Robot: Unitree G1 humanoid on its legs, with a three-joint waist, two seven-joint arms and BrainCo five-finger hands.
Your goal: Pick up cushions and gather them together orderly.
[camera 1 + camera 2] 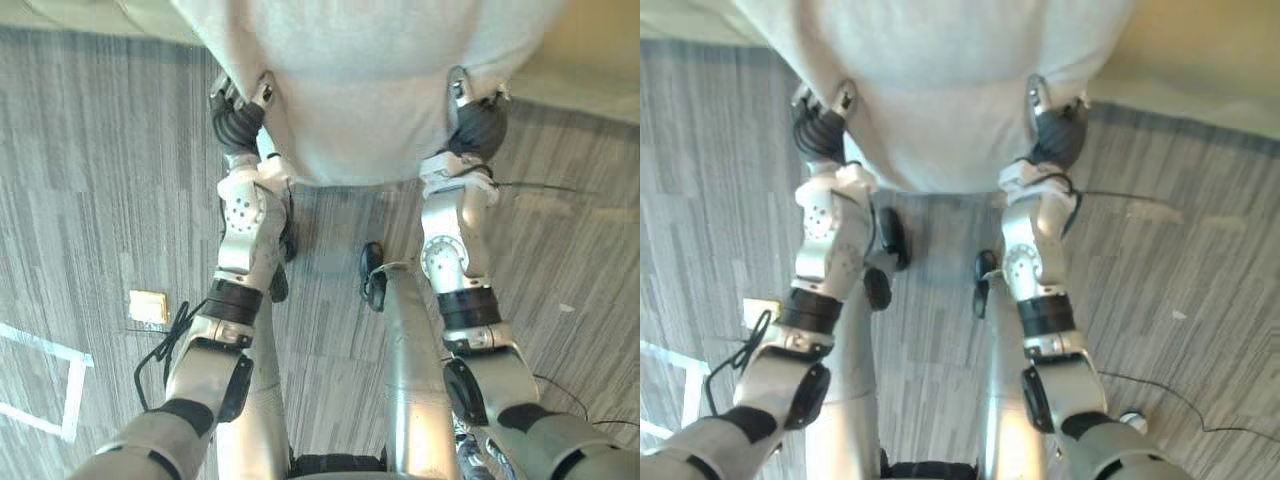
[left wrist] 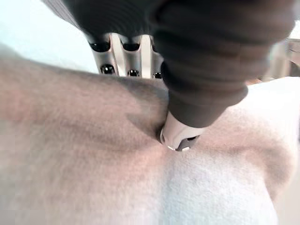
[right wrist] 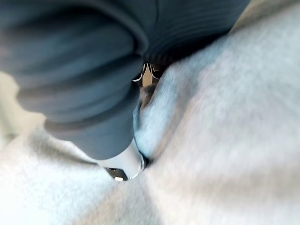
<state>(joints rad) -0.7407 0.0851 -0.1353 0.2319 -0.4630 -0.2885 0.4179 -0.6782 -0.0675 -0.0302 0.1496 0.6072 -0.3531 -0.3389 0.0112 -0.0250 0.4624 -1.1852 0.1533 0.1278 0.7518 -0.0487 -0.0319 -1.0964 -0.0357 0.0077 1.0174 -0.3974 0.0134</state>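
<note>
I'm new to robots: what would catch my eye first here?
A big pale cushion hangs at the top of the eye views, above grey carpet. The left robot hand and right robot hand pinch its lower edge, one at each side.

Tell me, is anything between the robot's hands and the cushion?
Nothing visible is. The left hand and the right hand each grip the pale cushion at a lower corner. In the wrist views, their thumbs press straight into its fabric.
</note>
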